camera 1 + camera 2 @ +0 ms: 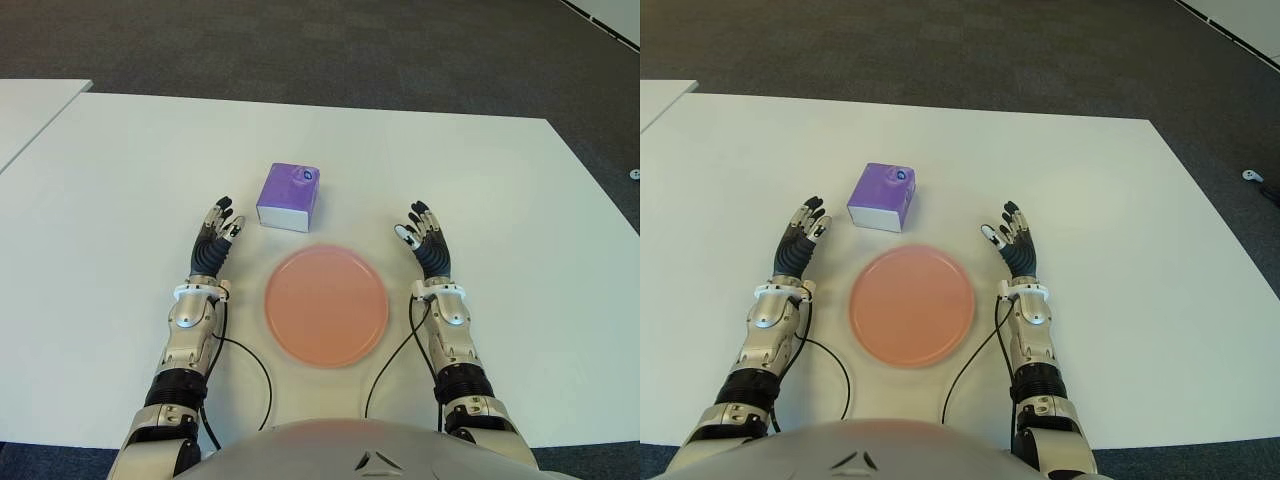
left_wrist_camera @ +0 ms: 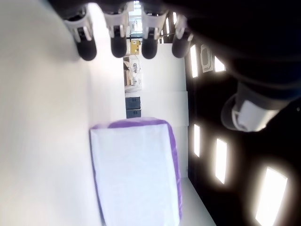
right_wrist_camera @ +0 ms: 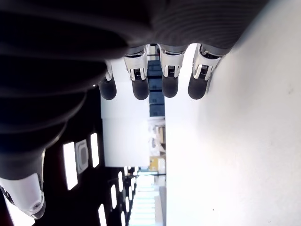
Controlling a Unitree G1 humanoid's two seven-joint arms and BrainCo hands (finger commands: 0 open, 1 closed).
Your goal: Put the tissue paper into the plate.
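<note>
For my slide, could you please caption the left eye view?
Open left hand and right hand flank the empty pink plate; purple tissue box waits beyond.

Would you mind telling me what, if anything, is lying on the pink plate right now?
Nothing lies on the pink plate. The purple tissue box sits on the white table just beyond it; the open left hand and right hand flank the plate.

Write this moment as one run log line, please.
stage: before grasp | tissue box: on table, beyond plate | plate: empty | left hand: open, near box | right hand: open, right of plate
</note>
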